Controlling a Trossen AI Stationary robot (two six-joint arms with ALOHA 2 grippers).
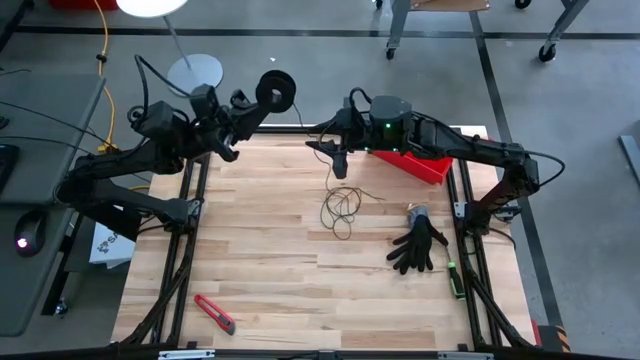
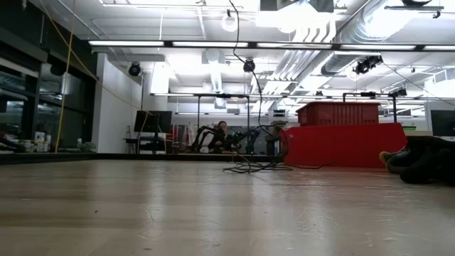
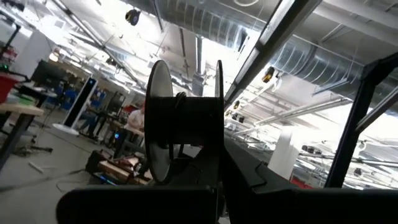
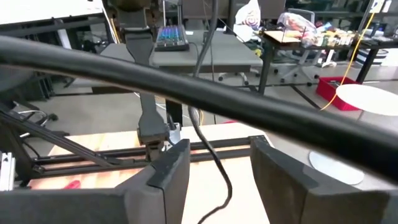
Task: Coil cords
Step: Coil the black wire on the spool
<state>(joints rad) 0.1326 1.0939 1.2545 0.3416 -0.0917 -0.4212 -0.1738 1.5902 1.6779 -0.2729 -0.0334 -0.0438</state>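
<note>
- Left gripper [image 1: 262, 97], raised past the counter's [image 1: 270, 290] far edge, clamps the black spool [image 1: 275, 90] between closed fingers.
- Right gripper [image 1: 338, 160] points left, nearly level, fingers parted and empty, the cord [image 1: 342, 206] coiled below them.

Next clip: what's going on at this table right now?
A cord-coiling job is under way. The left claw is shut on the black spool, holding it up beyond the table's far edge. The right claw hangs open above the table's far middle, with the thin cord lying in loose loops on the wood below it. A black glove, a red bin and a red utility knife lie unused.
</note>
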